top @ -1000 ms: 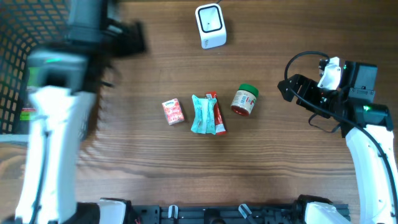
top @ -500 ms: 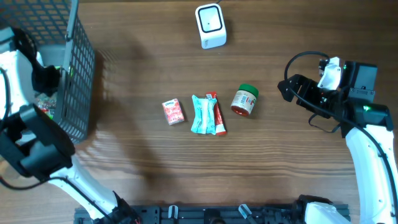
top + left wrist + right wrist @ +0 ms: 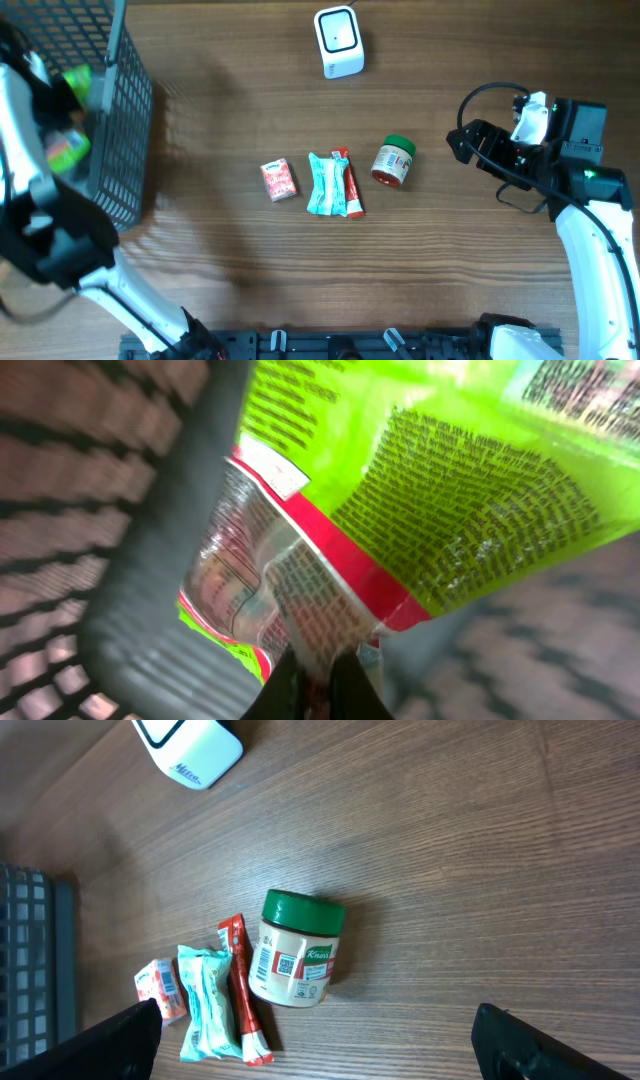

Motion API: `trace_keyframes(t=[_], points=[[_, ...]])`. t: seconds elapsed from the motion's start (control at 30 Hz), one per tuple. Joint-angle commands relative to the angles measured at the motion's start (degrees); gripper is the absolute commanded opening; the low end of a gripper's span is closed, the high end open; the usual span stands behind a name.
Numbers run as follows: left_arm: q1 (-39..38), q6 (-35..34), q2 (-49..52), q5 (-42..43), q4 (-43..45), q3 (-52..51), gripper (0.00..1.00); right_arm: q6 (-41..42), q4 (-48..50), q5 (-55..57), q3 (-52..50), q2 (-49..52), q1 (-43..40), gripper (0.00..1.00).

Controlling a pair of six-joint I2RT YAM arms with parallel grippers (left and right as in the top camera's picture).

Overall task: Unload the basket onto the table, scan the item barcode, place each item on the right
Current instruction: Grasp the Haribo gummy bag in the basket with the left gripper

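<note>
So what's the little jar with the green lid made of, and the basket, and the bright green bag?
The jar is glass or plastic, hard to tell, because a printed label wraps it. Its green lid looks like smooth plastic. The basket is a dark open grid, either wire or plastic. The bright green bag looks like thin glossy plastic film: shiny and crinkled.

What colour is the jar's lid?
Green; the lid shows best in the right wrist view.
</note>
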Motion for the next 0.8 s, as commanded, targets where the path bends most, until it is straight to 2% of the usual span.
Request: trace_keyframes(t=[0.0, 0.03, 0.1, 0.17, 0.27, 0.3, 0.33, 0.37, 0.4, 0.43, 0.47, 0.6, 0.67, 0.77], points=[[-0.55, -5.68, -20.74, 6.95, 0.15, 10.43, 0.04, 0.26, 0.11, 0.15, 0.90, 0.37, -0.17, 1.00], [-0.92, -7.61, -25.57, 7.32, 0.52, 10.43, 0.08, 0.26, 0.09, 0.15, 0.90, 0.37, -0.17, 1.00], [-3.63, -10.54, -34.32, 13.22, -2.05, 10.43, 0.06, 0.26, 0.11, 0.15, 0.90, 0.37, -0.17, 1.00], [-8.87, -10.54, -38.03, 17.97, -6.91, 10.40, 0.04, 0.26, 0.11, 0.15, 0.90, 0.37, -0.17, 1.00], [-21.99, -10.47, -38.49, 16.81, -15.78, 8.83, 0.06, 0.28, 0.11, 0.15, 0.90, 0.37, -0.17, 1.00], [-24.94, -10.58, -38.38, 10.82, -15.80, 7.82, 0.07, 0.26, 0.11, 0.15, 0.90, 0.37, -0.17, 1.00], [-26.12, -13.84, -38.10, 0.28, -15.67, 7.61, 0.14, 0.26, 0.11, 0.15, 0.90, 0.37, -0.17, 0.99], [-25.83, -16.94, -37.83, -8.11, -14.91, 7.61, 0.17, 0.26, 0.11, 0.15, 0.90, 0.37, -0.17, 1.00], [-24.83, -17.40, -37.57, -11.47, -13.27, 7.61, 0.31, 0.26, 0.11, 0.15, 0.90, 0.37, -0.17, 1.00], [-23.32, -17.59, -37.44, -12.13, -11.32, 7.61, 0.59, 0.26, 0.11, 0.15, 0.90, 0.37, -0.17, 1.00], [-21.51, -17.57, -37.03, -12.11, -9.57, 7.61, 0.77, 0.28, 0.11, 0.15, 0.90, 0.37, -0.17, 1.00], [-11.47, -17.57, -31.30, -12.07, -6.21, 7.61, 0.92, 0.26, 0.11, 0.15, 0.90, 0.37, -0.17, 1.00], [-5.07, -17.55, -23.28, -9.90, -6.54, 7.54, 1.00, 0.28, 0.11, 0.15, 0.90, 0.37, -0.17, 1.00], [0.26, -12.48, -10.05, -5.16, -8.55, 7.54, 1.00, 0.28, 0.11, 0.15, 0.90, 0.37, -0.17, 1.00]])
